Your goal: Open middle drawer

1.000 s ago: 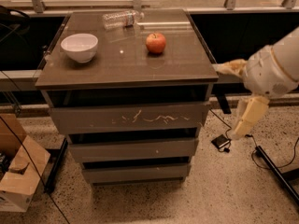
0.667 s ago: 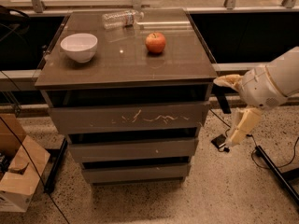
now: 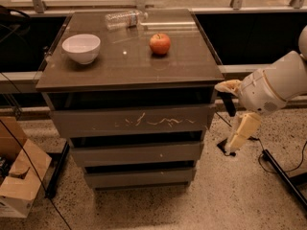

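At lower left nearest you, a cardboard box (image 3: pixel 19 176) sits beside the cabinet. Your middle drawer (image 3: pixel 136 153) lies under the scratched front (image 3: pixel 132 121), in plain view. Your gripper (image 3: pixel 225 119) hangs right of the cabinet corner over open floor, fingers spread wide, holding nothing. Farther back stand a bowl (image 3: pixel 81 48), an apple (image 3: pixel 159 43) and a bottle (image 3: pixel 122 19). The frame's edge cuts off the arm.

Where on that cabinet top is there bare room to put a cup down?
The front strip in front of bowl and apple is bare, as is the right side past the apple. The bottle crowds the back edge. The gripper hangs right of the cabinet, fingers apart.
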Tool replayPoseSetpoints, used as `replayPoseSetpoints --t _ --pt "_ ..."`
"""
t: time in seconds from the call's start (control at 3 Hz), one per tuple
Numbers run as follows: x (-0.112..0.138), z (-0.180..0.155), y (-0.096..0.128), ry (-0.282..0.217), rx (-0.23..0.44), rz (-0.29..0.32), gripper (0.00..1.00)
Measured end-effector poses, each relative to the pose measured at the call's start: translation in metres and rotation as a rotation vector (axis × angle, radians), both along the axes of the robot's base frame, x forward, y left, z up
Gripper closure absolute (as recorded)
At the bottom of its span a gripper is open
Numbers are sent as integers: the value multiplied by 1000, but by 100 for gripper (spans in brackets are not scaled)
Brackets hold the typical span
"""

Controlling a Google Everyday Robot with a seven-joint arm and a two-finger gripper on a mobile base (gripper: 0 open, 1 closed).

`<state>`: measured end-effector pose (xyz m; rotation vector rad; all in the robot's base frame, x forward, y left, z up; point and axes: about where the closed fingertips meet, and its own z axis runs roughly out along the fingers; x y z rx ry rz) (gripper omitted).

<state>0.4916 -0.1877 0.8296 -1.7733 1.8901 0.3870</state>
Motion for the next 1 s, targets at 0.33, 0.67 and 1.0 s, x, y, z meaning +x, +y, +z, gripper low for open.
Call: replayPoseSetpoints --t 0.33,0.67,1.0 --pt "1 -58 22 37 9 -42 0" --pt "0 -112 35 42 28 -80 0" --pt "2 -167 41 76 123 -117 0"
